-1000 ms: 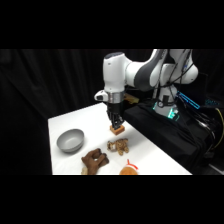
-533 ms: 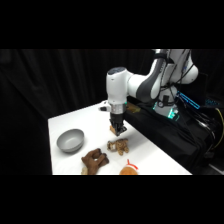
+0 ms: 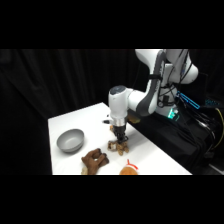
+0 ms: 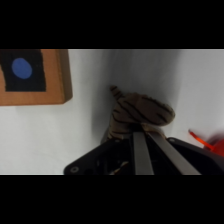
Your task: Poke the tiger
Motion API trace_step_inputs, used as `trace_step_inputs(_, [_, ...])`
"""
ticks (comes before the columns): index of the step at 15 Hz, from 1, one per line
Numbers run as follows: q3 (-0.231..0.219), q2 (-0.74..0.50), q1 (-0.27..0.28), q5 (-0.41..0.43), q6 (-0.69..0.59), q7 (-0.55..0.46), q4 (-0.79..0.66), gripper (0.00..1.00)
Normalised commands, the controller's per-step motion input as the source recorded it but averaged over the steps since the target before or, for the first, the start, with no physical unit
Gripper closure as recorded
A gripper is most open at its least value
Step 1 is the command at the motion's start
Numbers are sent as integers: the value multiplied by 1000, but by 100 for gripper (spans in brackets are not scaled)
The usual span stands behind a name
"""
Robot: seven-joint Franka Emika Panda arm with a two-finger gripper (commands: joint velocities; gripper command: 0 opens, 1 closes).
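Fingers of the gripper [image 4: 142, 131] lie pressed together with no gap between them in the wrist view, their tips touching the back of the tiger [image 4: 140, 116], which lies on the white table [image 3: 75, 122]. In the side view, from left to right: a grey bowl [image 3: 70, 140] with nothing visible inside, a dark-brown plush toy [image 3: 95, 160], the tiger under the gripper, and an orange-and-white plush toy [image 3: 129, 170] at the table's near edge. A wooden block [image 4: 33, 76] with a blue dot sits near the tiger.
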Motion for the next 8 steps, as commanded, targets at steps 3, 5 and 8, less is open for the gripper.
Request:
trace_step_inputs(3, [45, 356, 15, 47, 220, -55, 154, 97])
trace_step_inputs(5, [27, 272, 37, 27, 154, -39, 122, 97])
trace_step_inputs(8, [-13, 138, 77, -11, 70, 13, 53, 96])
